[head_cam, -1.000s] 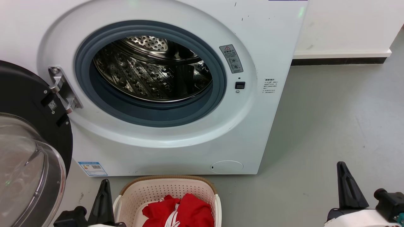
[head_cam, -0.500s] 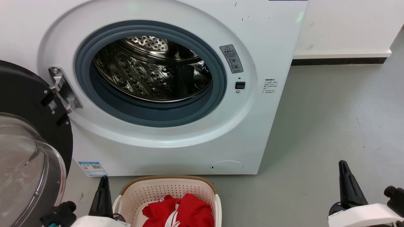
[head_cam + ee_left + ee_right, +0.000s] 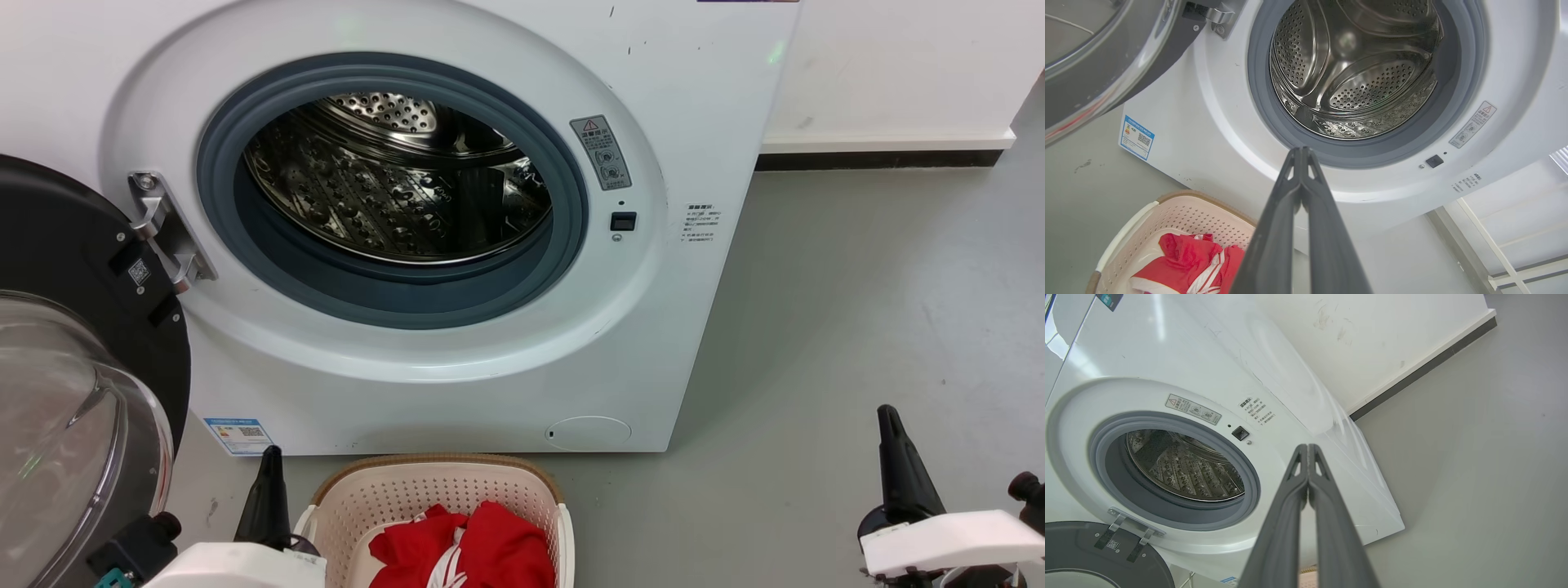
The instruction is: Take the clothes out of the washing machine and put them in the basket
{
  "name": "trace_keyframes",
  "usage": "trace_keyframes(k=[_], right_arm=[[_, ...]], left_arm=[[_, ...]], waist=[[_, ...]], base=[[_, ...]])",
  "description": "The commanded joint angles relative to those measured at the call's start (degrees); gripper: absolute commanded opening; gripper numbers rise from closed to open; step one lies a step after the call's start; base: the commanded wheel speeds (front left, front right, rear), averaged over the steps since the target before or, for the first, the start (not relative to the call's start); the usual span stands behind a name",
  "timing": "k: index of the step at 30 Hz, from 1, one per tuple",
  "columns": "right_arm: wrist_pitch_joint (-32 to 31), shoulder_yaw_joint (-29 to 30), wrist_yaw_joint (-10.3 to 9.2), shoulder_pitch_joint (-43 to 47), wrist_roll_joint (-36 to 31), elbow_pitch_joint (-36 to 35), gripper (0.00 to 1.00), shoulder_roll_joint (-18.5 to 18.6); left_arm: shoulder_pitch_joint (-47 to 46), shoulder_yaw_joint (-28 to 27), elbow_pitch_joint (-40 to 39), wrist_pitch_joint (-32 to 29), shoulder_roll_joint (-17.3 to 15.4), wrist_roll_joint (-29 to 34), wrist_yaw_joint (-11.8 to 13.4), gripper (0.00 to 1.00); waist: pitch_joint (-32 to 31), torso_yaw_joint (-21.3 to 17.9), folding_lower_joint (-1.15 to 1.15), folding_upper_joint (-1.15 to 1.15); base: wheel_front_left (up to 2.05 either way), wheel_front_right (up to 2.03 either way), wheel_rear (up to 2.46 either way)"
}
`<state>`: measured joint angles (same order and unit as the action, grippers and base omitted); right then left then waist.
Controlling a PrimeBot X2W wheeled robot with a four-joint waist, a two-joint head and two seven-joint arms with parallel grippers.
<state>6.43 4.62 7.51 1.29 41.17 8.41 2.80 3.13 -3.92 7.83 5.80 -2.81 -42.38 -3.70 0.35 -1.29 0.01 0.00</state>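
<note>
wrapping up, judging by the bare drum (image 3: 1363,77) of the washing machine (image 3: 457,392); seeing the red clothes (image 3: 490,539) heaped in the basket (image 3: 437,461) just before it. holding left gripper (image 3: 1301,150) and right gripper (image 3: 1307,446) pinched together, empty. checking the drum's low front before quitting. counting one basket, one machine, two grippers; failing to separate the bunched garments.

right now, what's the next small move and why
Probably just park both arms, since the job looks done: the white washing machine's perforated steel drum looks empty, the red garments lie in the cream perforated plastic basket, and the left fingers and right fingers are shut on nothing.
</note>
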Motion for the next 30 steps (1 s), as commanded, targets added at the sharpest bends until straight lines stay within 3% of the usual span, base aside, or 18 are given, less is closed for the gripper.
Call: trace_keyframes(k=[1, 30], right_arm=[[-0.44, 0.11, 0.0, -1.45, 1.73, -0.33, 0.0, 0.47], [-5.53, 0.64, -0.01, -4.27, 22.72, 2.11, 0.0, 0.53]], left_arm=[[-1.36, -0.24, -0.34, -0.28, -0.06, -1.55, -0.35, 0.0], [-4.98, -1.31, 2.38, -5.39, -0.08, -21.87, -1.9, 0.0]], waist=[[0.0, 0.02, 0.0, 0.0], [-0.06, 0.44, 0.0, 0.0]], base=[[0.0, 0.0, 0.0], [0.0, 0.0, 0.0]])
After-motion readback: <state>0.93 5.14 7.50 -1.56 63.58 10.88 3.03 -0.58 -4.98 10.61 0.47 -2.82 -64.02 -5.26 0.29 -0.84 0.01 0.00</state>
